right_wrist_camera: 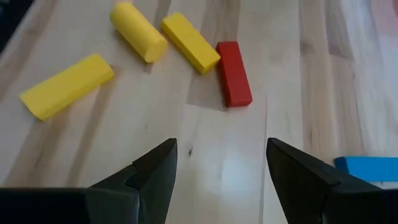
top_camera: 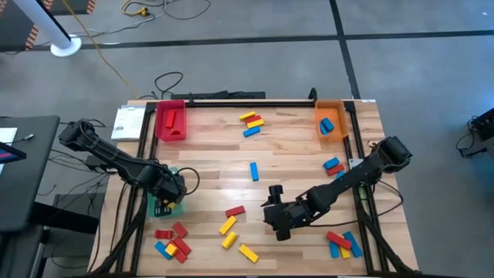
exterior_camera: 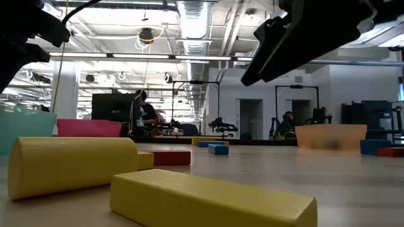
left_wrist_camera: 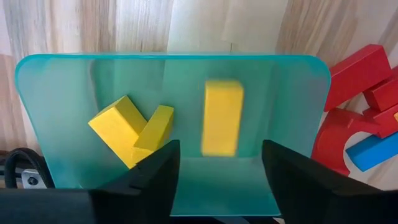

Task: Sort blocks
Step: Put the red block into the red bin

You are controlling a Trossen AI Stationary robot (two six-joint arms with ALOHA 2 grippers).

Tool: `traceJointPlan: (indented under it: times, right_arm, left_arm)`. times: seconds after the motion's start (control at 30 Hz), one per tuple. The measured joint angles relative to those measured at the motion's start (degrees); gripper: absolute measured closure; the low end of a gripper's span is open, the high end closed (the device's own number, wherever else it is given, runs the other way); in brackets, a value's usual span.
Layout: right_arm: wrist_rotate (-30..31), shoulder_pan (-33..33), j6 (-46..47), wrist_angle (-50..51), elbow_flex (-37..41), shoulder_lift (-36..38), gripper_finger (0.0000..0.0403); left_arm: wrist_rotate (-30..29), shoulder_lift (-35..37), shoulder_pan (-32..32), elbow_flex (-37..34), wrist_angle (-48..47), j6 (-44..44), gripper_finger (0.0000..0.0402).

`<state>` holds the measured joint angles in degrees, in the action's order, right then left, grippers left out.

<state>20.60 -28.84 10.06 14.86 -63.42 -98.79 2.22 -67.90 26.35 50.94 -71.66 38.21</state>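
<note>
My left gripper (left_wrist_camera: pixel 217 171) hangs spread over the green tray (left_wrist_camera: pixel 56 93), where a yellow block (left_wrist_camera: pixel 222 117) blurs mid-fall; it could bounce out. My right gripper (right_wrist_camera: pixel 221 171), empty and parted, nears the loose yellow blocks (right_wrist_camera: pixel 65 84).

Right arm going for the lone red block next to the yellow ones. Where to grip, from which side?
Grip the red block at mid-length across its two long faces, coming straight down. It lies flat, with one end by a yellow block, so the long sides are freest. The right end effector is open, empty and short of it.
</note>
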Motion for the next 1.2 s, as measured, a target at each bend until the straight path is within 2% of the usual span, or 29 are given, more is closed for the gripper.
traceJointPlan:
  times: [0.2,0.57,0.8,1.07,1.2]
  right_arm:
    - [-1.25,0.25,-1.57,-2.30,0.07,-1.19,0.0143]
    - [-7.43,1.66,-3.73,-8.71,-0.04,-3.71,0.0143]
    - [-7.98,2.73,-5.83,-12.30,0.00,-4.82,0.0143]
    - [-10.58,6.37,-6.61,-14.67,-0.02,-7.27,0.0143]
    - [-14.64,7.69,-7.05,-18.66,-0.04,-9.68,0.0143]
  left_arm:
    - [-0.02,0.02,0.00,0.00,0.00,-0.14,0.0144]
    - [-0.02,0.02,0.46,0.00,6.31,-1.05,0.0145]
    - [0.11,0.02,2.08,0.07,14.33,-2.64,0.0145]
    - [0.12,0.02,4.00,0.07,18.73,-3.49,0.0145]
    - [-0.52,0.02,4.75,0.07,19.24,-3.49,0.0145]
